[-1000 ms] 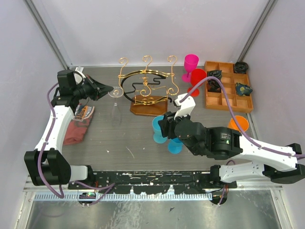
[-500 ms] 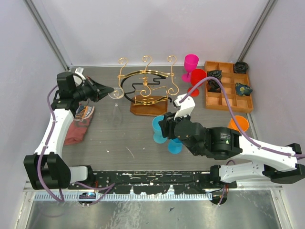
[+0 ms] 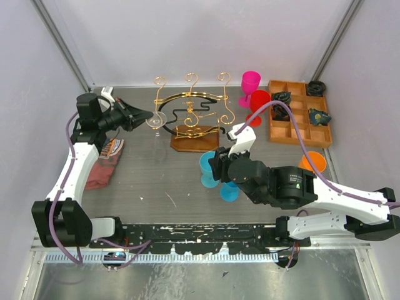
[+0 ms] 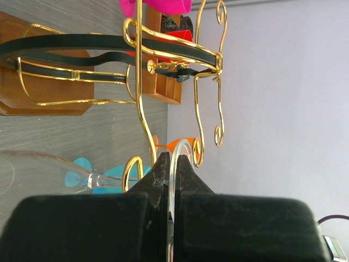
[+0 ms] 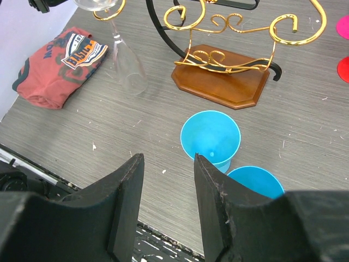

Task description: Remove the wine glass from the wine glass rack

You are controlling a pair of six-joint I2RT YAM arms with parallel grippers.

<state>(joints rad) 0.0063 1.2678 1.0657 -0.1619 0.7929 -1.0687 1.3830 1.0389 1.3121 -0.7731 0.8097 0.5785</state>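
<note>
The wine glass rack (image 3: 190,109) is a gold wire frame with a black centre piece on a brown wooden base, at the back middle of the table. It also shows in the left wrist view (image 4: 139,71) and the right wrist view (image 5: 229,65). A clear wine glass (image 3: 154,125) hangs bowl-down, its stem inside the rack's left scroll arm (image 4: 131,169). My left gripper (image 3: 150,116) is shut on the glass's round foot (image 4: 175,164). The bowl (image 5: 130,73) hangs low over the table. My right gripper (image 3: 215,164) is open and empty above the table in front of the rack (image 5: 168,164).
Two blue cups (image 3: 209,169) (image 3: 229,190) stand under my right arm. A pink goblet (image 3: 250,81) and a red one (image 3: 259,100) stand right of the rack. An orange compartment tray (image 3: 300,144) and an orange cup (image 3: 312,161) are at the right. A folded red cloth (image 3: 103,164) lies at the left.
My left gripper, shut on the glass foot, has shifted slightly right and away towards the rack. The bowl now shows closer under the scroll arm. The right arm has not moved.
</note>
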